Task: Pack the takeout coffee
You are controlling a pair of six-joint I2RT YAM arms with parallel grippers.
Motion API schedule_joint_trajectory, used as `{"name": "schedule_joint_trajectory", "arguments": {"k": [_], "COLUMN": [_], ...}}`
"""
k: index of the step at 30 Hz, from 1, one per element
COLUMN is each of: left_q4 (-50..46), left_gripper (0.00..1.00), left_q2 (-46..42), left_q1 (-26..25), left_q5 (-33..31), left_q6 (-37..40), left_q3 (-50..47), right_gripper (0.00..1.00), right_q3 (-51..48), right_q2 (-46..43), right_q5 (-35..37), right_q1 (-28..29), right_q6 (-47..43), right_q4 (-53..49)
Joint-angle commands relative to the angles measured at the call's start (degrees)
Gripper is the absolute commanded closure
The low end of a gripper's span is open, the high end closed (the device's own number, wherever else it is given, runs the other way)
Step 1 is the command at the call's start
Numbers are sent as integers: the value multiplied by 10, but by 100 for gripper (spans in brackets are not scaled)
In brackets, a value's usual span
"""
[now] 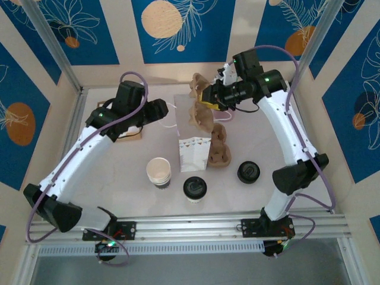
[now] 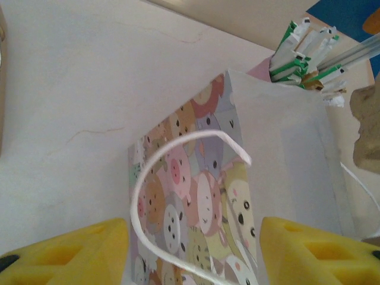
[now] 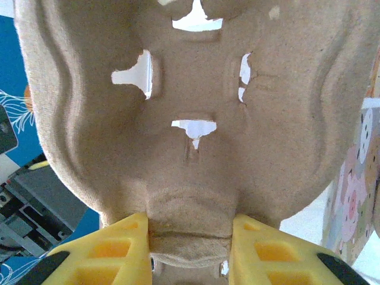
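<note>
Pulp tray [image 3: 196, 89], rough moulded fibre, pinched in right hand [image 3: 190, 231] — left hand [image 2: 191, 237] open beside cartoon-print bag [image 2: 285, 154].

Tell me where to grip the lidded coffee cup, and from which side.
The lidded cup: probably its paper wall just below the top, coming from its right. It stands upright, the cup stack crowds its left and the bag stands behind.

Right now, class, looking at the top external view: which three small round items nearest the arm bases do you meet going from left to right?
stack of lidless cream paper cups → whitish paper cup with a round black plastic sip lid → loose round black plastic lid
</note>
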Motion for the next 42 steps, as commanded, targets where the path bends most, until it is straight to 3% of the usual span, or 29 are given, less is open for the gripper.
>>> {"name": "schedule_joint_trajectory", "arguments": {"k": [1,11,32,42], "left_q4": [19,65,97,104], "left_gripper": [40,40,44,46], "left_q2": [6,18,59,62], "left_q1": [26,60,63,64], "left_q5": [45,111,149,165], "left_q6": [28,50,69,68], "left_q3": [-11,-54,-73,-74], "right_gripper": [69,69,68,69], "right_q3": [36,60,72,65], "right_q2": [20,56,115,121], "right_q5": [5,-16,-93,-77], "right_q1": [15,36,-6,-6], "right_q6": [5,15,20,21], "right_q4": [-38,-54,-57,-58]}}
